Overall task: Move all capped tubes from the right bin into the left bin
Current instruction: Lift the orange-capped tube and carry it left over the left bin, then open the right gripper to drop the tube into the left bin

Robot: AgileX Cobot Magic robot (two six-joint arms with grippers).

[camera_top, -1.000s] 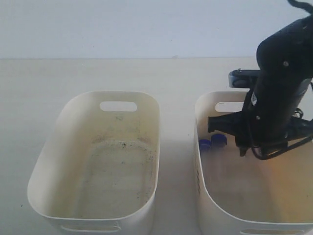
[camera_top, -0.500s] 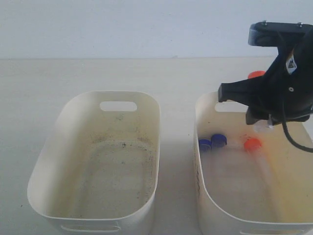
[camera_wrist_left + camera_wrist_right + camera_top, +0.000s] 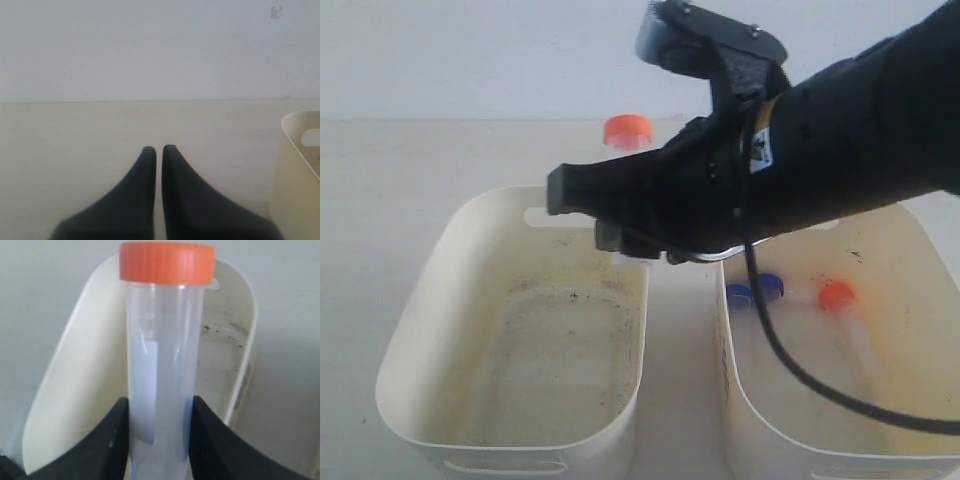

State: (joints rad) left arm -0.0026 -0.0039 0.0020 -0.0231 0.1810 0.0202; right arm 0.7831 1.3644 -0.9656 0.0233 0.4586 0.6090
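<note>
My right gripper (image 3: pixel 160 405) is shut on a clear tube with an orange-red cap (image 3: pixel 167 262). In the exterior view that cap (image 3: pixel 627 130) pokes up above the back rim of the left bin (image 3: pixel 430 330), whose floor carries a dark grimy ring. The black right arm (image 3: pixel 800 170) reaches across from the right. In the right bin (image 3: pixel 740 400) lie two blue-capped tubes (image 3: pixel 769 285) (image 3: pixel 738 294) and one orange-capped tube (image 3: pixel 837 295). My left gripper (image 3: pixel 158 148) is shut and empty, low over the bare table, with a bin's corner (image 3: pixel 300 150) beside it.
A pale wall stands behind the cream table (image 3: pixel 380 180). A narrow strip of table (image 3: pixel 682 350) separates the two bins. The right arm's cable (image 3: pixel 790 370) hangs over the right bin.
The right arm lifted an orange-capped tube out of the right bin and swung leftward with it, from above the right bin to over the left bin's back edge.
</note>
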